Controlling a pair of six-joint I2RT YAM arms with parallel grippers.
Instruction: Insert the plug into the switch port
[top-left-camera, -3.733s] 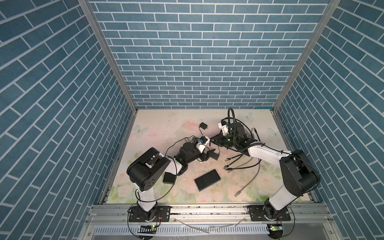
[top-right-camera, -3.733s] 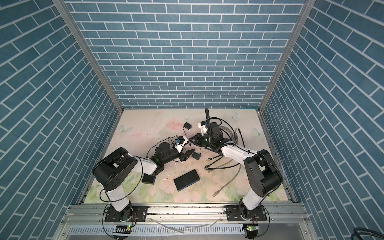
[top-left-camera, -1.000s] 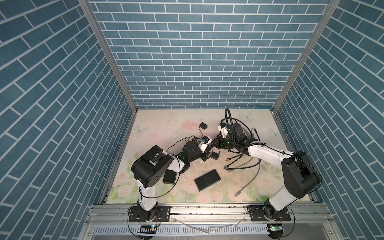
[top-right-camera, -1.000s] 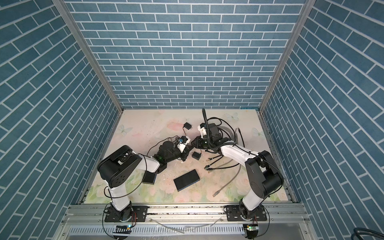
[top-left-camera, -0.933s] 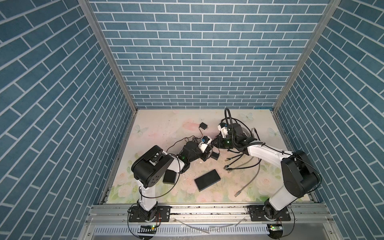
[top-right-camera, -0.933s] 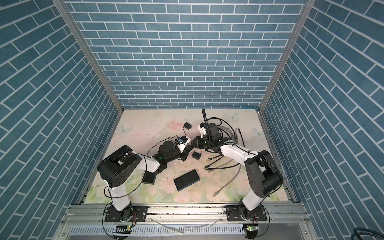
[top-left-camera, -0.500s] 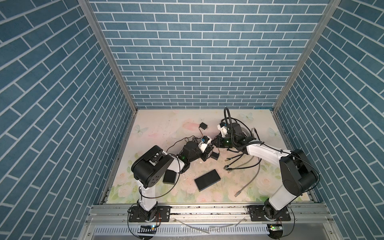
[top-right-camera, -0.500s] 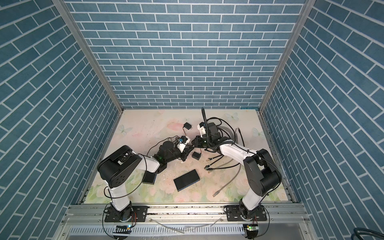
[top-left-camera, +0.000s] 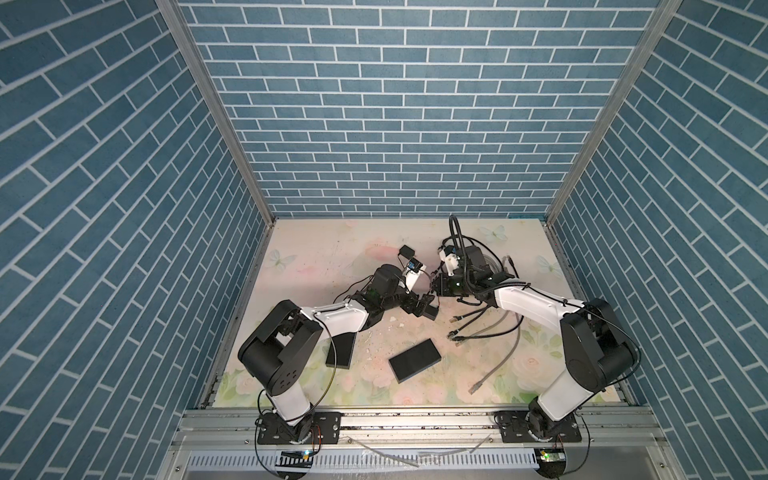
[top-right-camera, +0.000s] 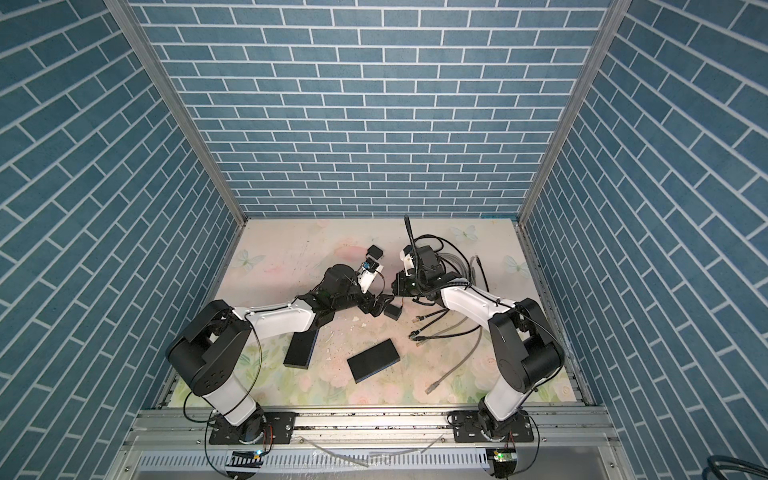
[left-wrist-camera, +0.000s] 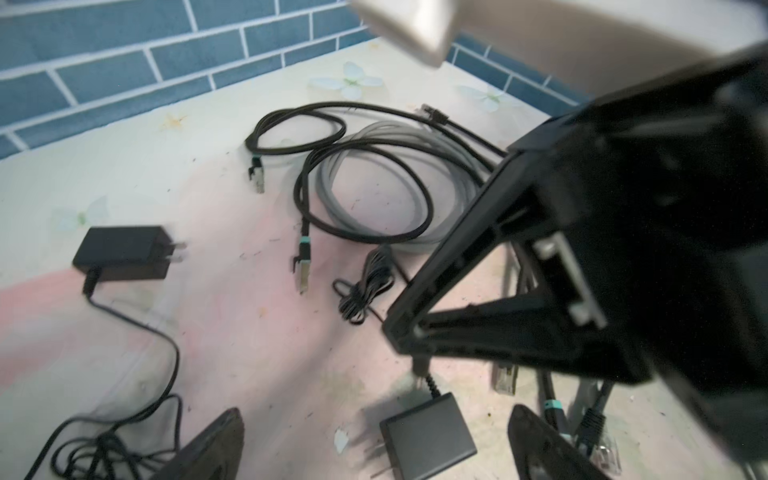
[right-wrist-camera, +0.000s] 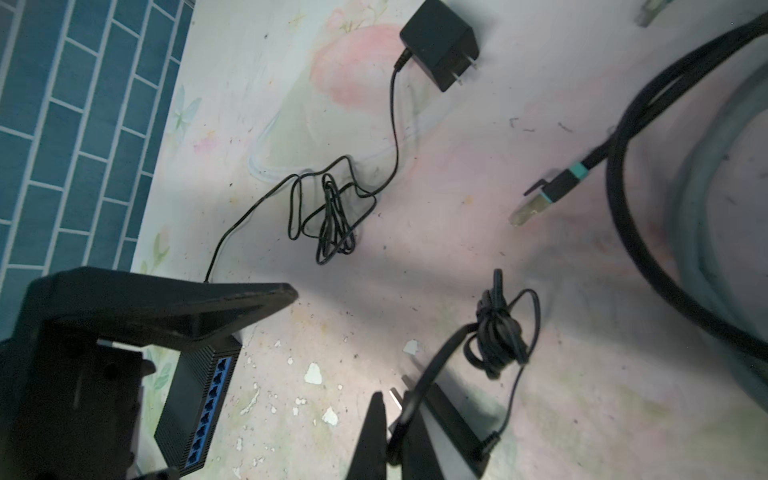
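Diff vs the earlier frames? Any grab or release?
The left end effector opened wide; the small black boxy power adapter lies on the table between its fingers. The right end effector closed on that adapter's thin black cord. The left arm shifted and turned, the right arm shifted slightly. The flat black network switches, coiled Ethernet cables and second black adapter stayed put.

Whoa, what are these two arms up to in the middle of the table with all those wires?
Both arms meet mid-table over a small black power adapter. The right gripper is shut on the adapter's thin cord, right by the adapter, while the left gripper stands open over it, holding nothing. A network switch lies nearby, its visible blue ports empty, and loose Ethernet cables lie beside them. Nothing is plugged in yet.
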